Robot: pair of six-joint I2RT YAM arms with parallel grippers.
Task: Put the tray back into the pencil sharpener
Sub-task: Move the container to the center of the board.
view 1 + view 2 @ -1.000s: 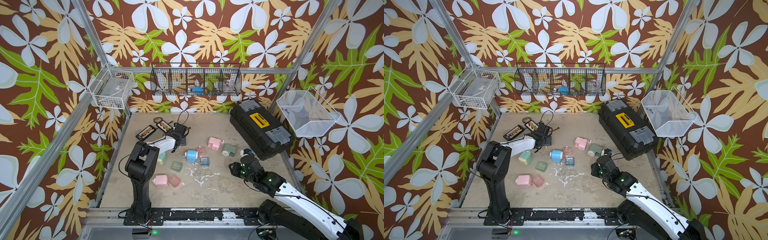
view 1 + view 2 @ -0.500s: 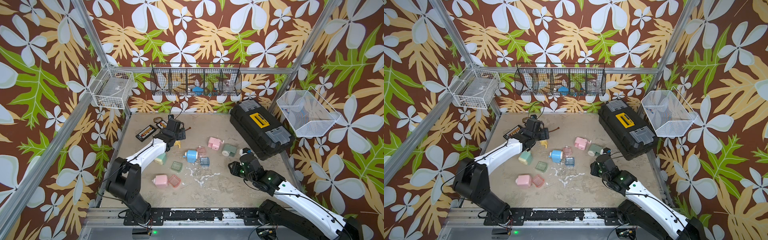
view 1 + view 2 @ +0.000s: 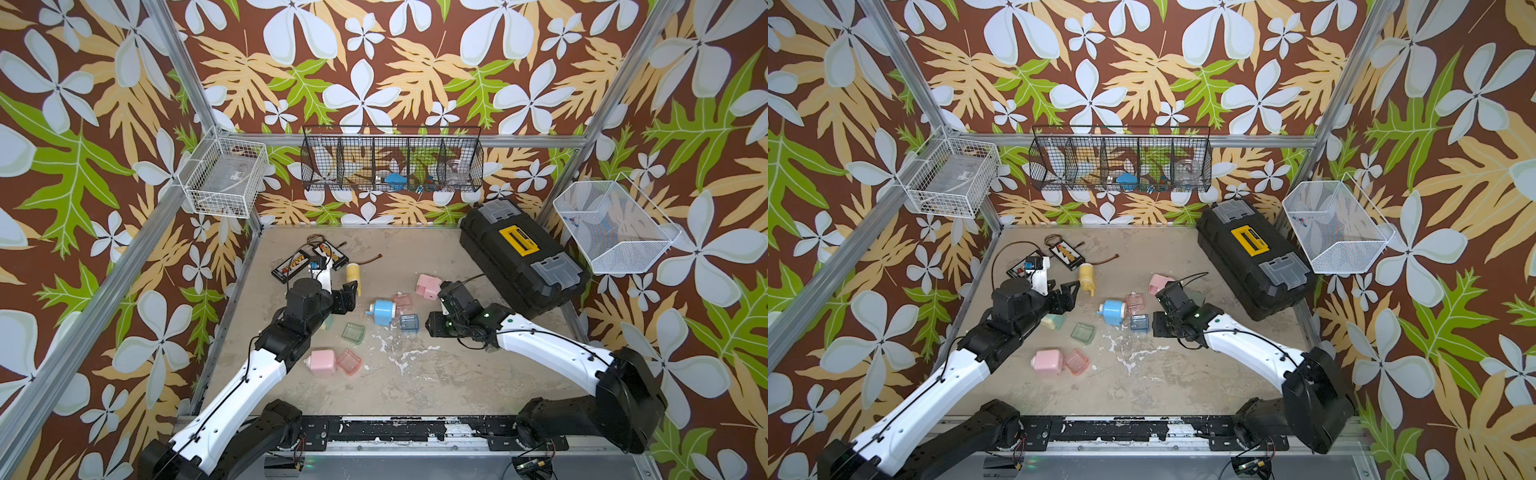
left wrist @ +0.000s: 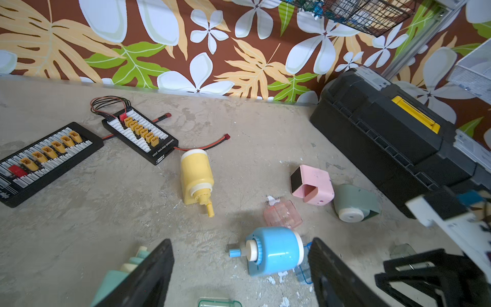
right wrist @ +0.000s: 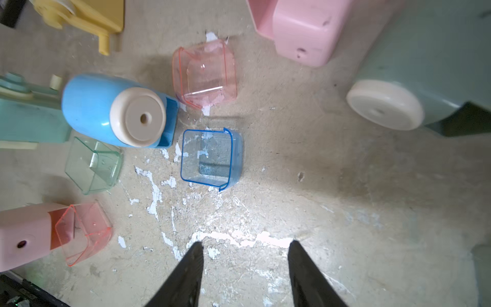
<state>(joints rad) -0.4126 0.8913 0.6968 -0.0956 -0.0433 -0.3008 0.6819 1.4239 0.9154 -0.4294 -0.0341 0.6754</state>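
Starting at the right pincer (image 5: 245,245): spread apart, empty, hanging over bare table (image 5: 332,191), nosed toward the blue tray (image 5: 210,159) but short of it. Then the left pincer (image 4: 241,241): spread wide as well, empty, pointed at the blue sharpener (image 4: 276,249) and not touching it.

As for the blue tray: loose on the table, open side up by the look of it, just beside the blue sharpener's base. Apart from the pink tray (image 5: 204,71) beyond it, with the green tray (image 5: 93,164) near the sharpener's other side. Not yet in its slot. Judged the pair in hand, going by the aim of both pincers. Several other sharpeners and trays around, so match by colour.

To do this step well:
- Come down on the tray across two opposite walls, or with one finger inside and one outside a single wall.
- Squeeze gently. Thin clear plastic, likely to flex or squirt out sideways.
- Clamp the left pincer around the sharpener's round body first, to stop any roll or skid.
- Lift just clear of the table and turn the closed end toward the slot below the cream face (image 5: 143,119).
- Square up and slide straight in.
- Mind the pink tray close by.

Slot mouth hard to make out from here, so check before pushing.
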